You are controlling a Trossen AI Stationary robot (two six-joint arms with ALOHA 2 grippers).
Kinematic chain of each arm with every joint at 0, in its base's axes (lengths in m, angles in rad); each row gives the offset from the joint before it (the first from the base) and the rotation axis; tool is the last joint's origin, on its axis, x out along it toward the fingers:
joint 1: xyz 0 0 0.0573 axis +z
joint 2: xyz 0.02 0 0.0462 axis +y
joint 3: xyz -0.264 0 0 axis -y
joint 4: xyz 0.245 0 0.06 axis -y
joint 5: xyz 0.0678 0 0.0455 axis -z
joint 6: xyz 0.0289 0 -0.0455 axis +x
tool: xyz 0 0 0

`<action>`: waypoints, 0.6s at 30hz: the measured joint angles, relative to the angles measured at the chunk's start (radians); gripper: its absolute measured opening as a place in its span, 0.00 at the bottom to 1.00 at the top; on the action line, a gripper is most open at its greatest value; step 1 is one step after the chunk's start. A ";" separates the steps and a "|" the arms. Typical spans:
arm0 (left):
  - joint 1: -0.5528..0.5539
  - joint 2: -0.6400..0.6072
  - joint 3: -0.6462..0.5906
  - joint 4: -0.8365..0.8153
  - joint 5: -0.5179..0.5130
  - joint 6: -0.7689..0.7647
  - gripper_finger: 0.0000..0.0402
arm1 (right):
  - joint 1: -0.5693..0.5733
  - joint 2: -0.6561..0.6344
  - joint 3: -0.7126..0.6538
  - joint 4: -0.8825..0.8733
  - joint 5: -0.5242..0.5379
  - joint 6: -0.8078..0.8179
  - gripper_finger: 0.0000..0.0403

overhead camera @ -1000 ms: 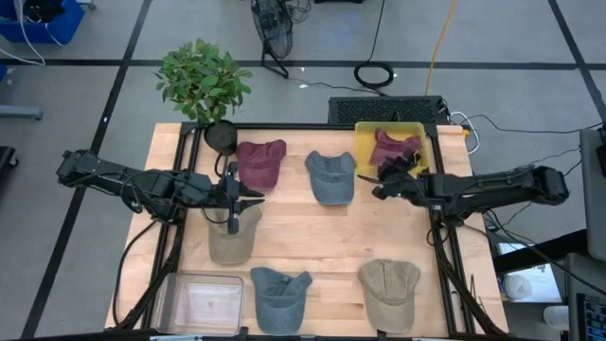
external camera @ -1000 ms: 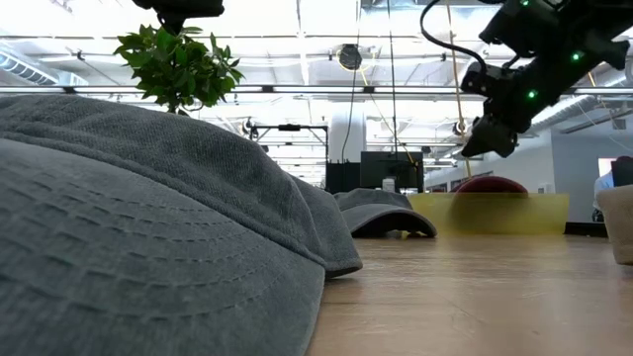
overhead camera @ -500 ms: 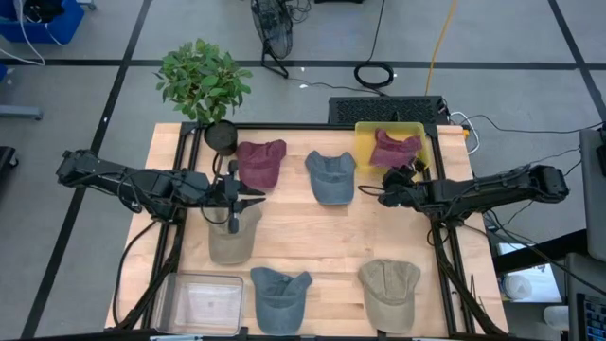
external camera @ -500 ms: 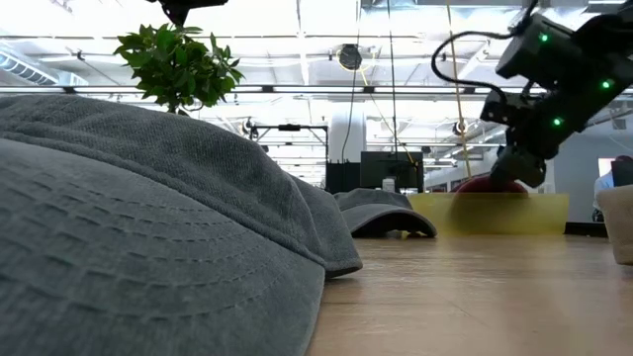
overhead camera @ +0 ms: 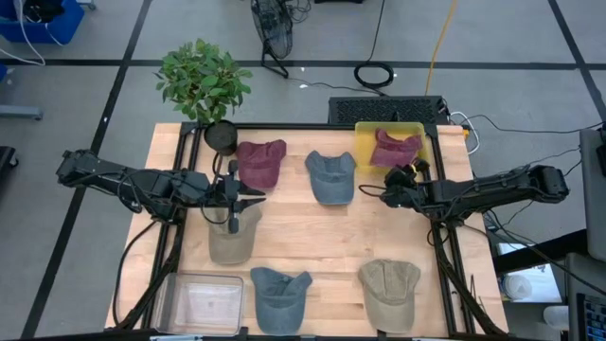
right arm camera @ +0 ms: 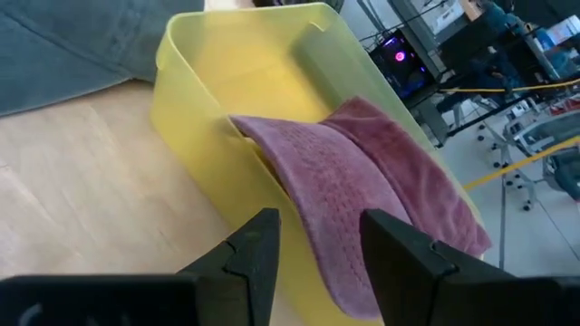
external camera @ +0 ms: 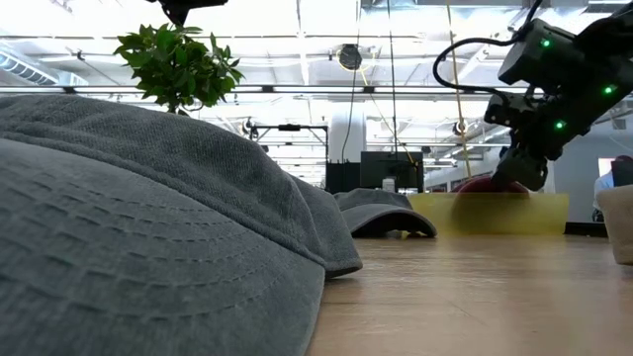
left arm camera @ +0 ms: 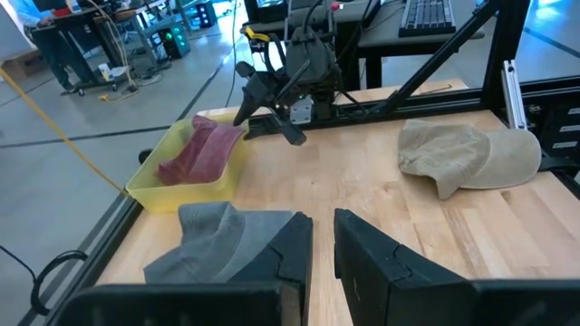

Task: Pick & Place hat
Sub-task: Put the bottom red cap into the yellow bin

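A maroon hat (overhead camera: 396,147) lies in the yellow bin (overhead camera: 365,133) at the table's far right. One edge of the hat (right arm camera: 362,199) droops over the bin's wall (right arm camera: 208,109). My right gripper (overhead camera: 388,191) hangs open just outside that wall. In the right wrist view its fingers (right arm camera: 254,258) stand on either side of the drooping edge, short of it. My left gripper (overhead camera: 256,196) waits slightly open above a tan hat (overhead camera: 232,235) at the table's left, holding nothing.
Several more hats lie on the table: maroon (overhead camera: 260,161), blue-grey (overhead camera: 330,175), blue-grey (overhead camera: 279,294) and tan (overhead camera: 390,292). A clear tub (overhead camera: 201,301) stands at the near left corner and a potted plant (overhead camera: 204,85) at the far left.
My right gripper has sunk and drawn back from over the bin toward the table's near edge, tipping a little further down, and is still moving. The maroon hat has stayed in the bin.
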 joint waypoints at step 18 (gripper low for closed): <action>0.000 0.000 0.000 -0.001 0.000 -0.002 0.14 | 0.000 0.000 0.000 -0.021 0.073 0.036 0.03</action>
